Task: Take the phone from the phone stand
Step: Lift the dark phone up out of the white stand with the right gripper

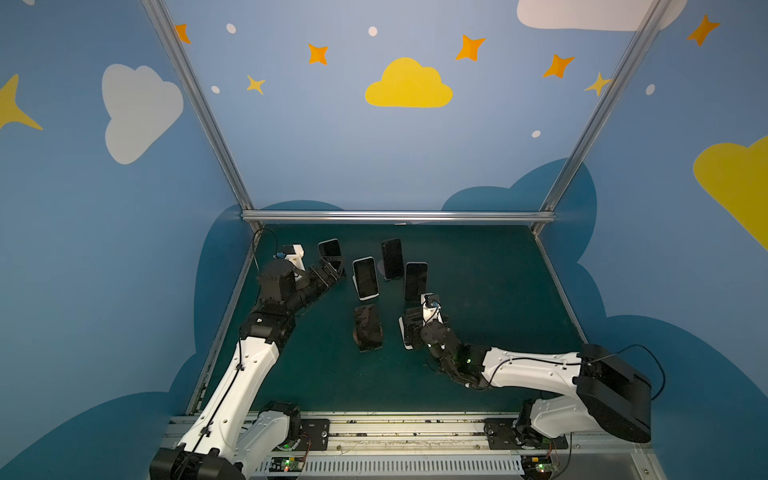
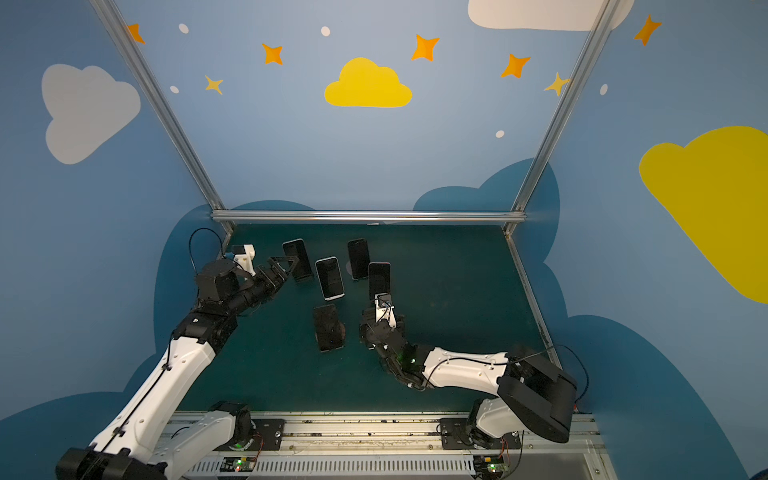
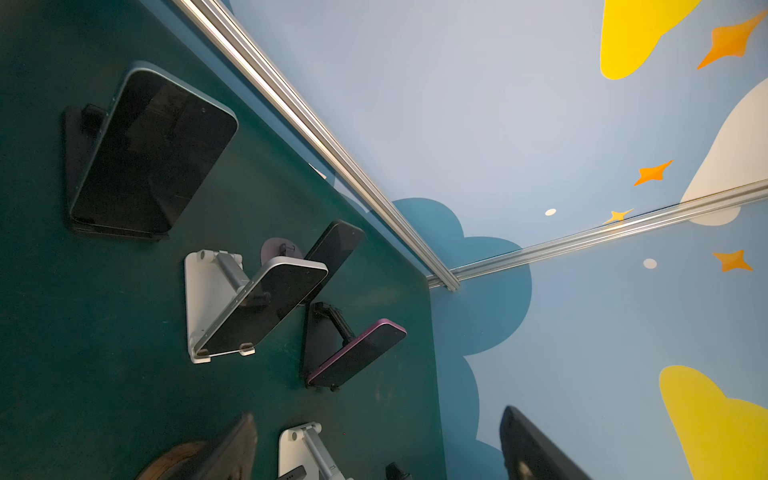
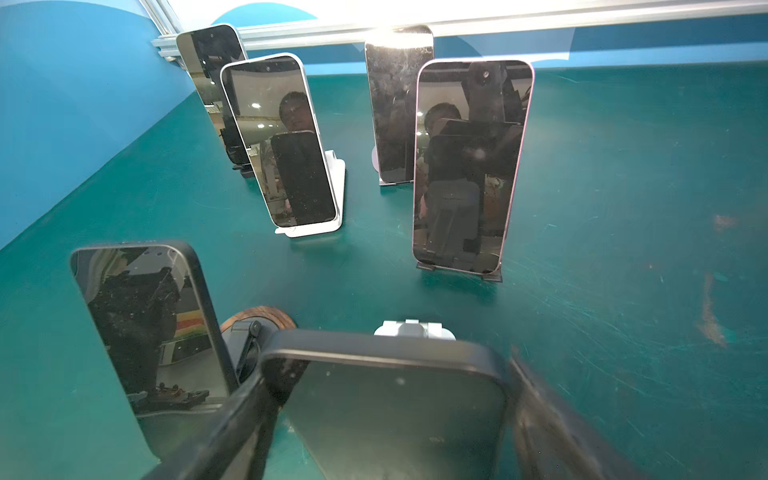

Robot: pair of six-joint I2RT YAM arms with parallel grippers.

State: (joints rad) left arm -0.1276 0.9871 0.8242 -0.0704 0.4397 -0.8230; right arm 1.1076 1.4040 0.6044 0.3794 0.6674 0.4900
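Handsets [image 1: 365, 277] number six, each propped on its own stand [image 4: 334, 195], clustered on a green table [image 1: 498, 311]. At far left, the left gripper [image 1: 333, 267] hangs with fingers spread wide beside the back-left handset [image 1: 329, 248]. Front right, the phone [image 4: 395, 424], black-cased with dark glass, leans on a white phone stand [image 4: 411, 329]; the right gripper [image 4: 384, 384] brackets its edges, clamped or not unclear.

Blue walls [image 1: 332, 158] painted with clouds [image 1: 408, 85] and orange stars [image 1: 318, 54] enclosed a dark green table [image 1: 478, 270]; silver rails [image 1: 395, 216] ran along its far edge and up both far corners.
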